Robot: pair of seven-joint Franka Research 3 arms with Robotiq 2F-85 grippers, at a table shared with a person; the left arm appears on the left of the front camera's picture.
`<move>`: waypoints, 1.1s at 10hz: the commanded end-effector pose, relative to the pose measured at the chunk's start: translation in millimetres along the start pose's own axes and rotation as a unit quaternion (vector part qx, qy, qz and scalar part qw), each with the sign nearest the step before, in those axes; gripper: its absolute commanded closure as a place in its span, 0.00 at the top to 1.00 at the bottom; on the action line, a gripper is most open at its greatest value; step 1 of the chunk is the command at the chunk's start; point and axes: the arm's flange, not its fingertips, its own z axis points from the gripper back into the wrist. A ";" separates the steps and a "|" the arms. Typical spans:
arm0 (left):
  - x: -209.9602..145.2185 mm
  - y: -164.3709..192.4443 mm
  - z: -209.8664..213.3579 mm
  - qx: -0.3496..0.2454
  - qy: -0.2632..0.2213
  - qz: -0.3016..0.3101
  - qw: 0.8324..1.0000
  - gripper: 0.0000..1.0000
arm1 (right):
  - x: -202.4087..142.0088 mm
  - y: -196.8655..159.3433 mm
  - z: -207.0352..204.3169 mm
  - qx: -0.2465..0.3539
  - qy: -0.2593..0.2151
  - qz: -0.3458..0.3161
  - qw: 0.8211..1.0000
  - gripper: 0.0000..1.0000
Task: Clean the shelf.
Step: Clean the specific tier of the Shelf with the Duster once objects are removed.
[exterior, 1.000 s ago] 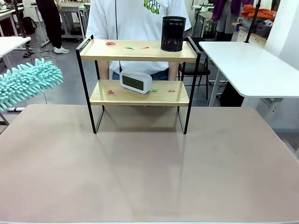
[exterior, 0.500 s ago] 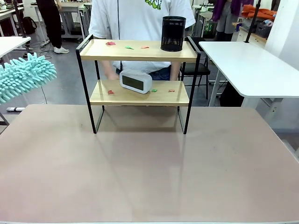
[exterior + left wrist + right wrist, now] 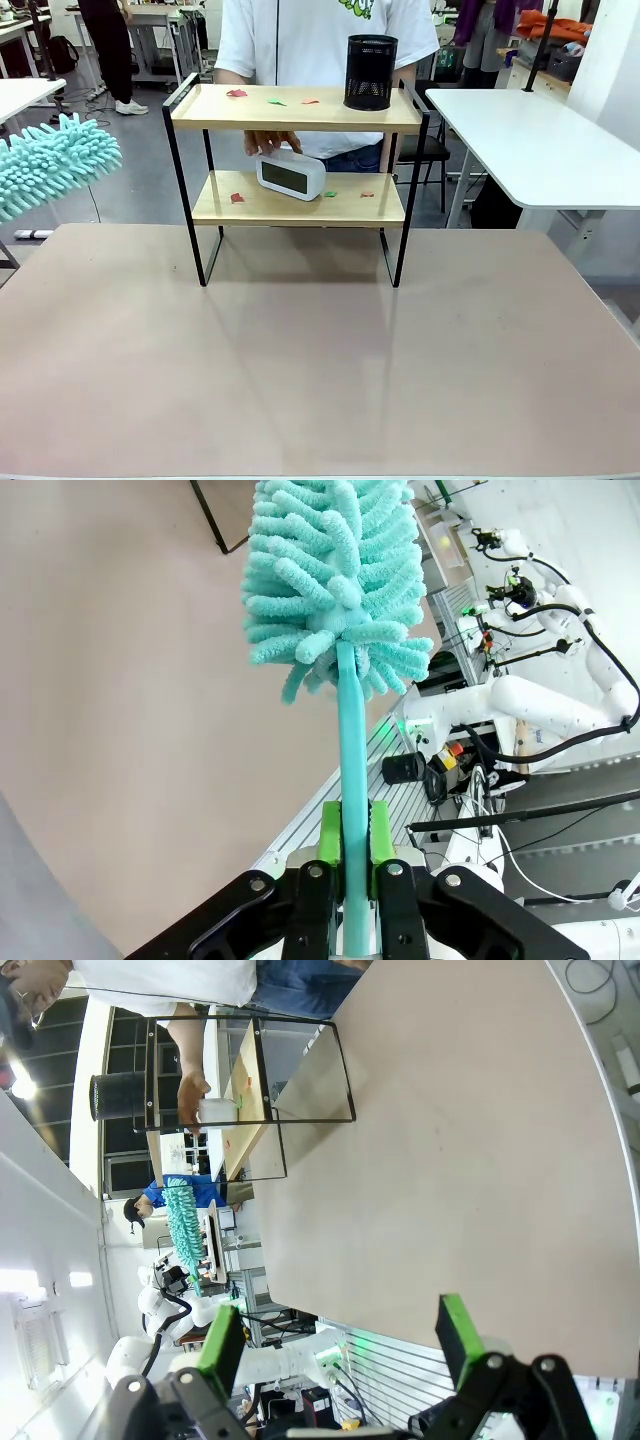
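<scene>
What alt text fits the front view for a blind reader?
A two-tier wooden shelf stands on a table; a person behind it has a hand on the white clock on the lower board. A black mesh cup stands on the top board, coloured scraps lie on both boards, and a teal duster pokes in from the left.

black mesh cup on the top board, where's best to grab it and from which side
Probably its rim, from above: the black mesh cup stands upright with an open top, so one finger can go inside. The raised rail of the shelf crowds its right side.
</scene>
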 end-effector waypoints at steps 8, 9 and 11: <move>-1.8 -2.2 1.5 0.000 -0.001 -0.004 1.000 0.00 | -0.4 0.0 2.7 -0.001 0.004 0.014 1.000 1.00; -1.8 -2.2 1.5 0.000 -0.001 -0.004 1.000 0.00 | -0.4 0.0 2.7 -0.001 0.004 0.014 1.000 1.00; -1.8 -2.2 1.5 0.000 -0.001 -0.004 1.000 0.00 | -0.4 0.0 2.7 -0.001 0.004 0.014 1.000 1.00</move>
